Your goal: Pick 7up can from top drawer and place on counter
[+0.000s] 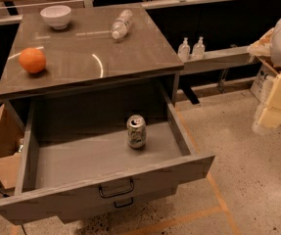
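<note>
The 7up can (136, 131) stands upright on the floor of the open top drawer (105, 155), right of its middle and towards the back. The drawer is pulled far out, and its front panel carries a dark bail handle (116, 188). The counter (91, 48) lies above and behind the drawer. My gripper (274, 99) shows as pale cream blocks at the right edge of the view. It hangs over the floor well to the right of the drawer and far from the can. It holds nothing that I can see.
On the counter are an orange (32, 60) at front left, a white bowl (56, 16) at back left and a clear plastic bottle (122, 23) lying at the back. Two pump bottles (191, 48) stand on a pale ledge. A smaller drawer front (123, 203) sits below.
</note>
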`<state>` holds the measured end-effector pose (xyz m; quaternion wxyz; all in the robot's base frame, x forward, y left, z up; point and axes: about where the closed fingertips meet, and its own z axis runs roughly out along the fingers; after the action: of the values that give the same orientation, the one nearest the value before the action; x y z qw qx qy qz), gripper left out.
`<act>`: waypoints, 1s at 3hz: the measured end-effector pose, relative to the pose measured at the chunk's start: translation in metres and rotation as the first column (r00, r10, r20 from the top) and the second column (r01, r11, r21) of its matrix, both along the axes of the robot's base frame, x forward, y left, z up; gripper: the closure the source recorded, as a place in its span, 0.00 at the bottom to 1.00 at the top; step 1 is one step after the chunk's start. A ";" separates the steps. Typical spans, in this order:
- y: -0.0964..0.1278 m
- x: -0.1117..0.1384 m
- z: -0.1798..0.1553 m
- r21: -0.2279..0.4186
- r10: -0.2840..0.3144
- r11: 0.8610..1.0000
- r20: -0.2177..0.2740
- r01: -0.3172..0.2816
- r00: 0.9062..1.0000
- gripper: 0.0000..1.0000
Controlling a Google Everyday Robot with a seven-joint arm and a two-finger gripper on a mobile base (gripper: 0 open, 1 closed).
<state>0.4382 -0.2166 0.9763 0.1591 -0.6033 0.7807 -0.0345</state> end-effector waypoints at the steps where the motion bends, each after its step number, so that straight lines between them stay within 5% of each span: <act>1: 0.000 0.000 0.000 0.000 0.000 1.000 0.000 0.000 1.000 0.00; 2: 0.004 0.007 -0.006 0.035 -0.014 0.999 0.004 0.014 1.000 0.00; 3: 0.017 0.027 -0.023 0.140 -0.024 0.990 -0.003 0.024 1.000 0.00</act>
<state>0.4652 -0.2001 0.9529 0.2000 -0.5813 0.7885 0.0189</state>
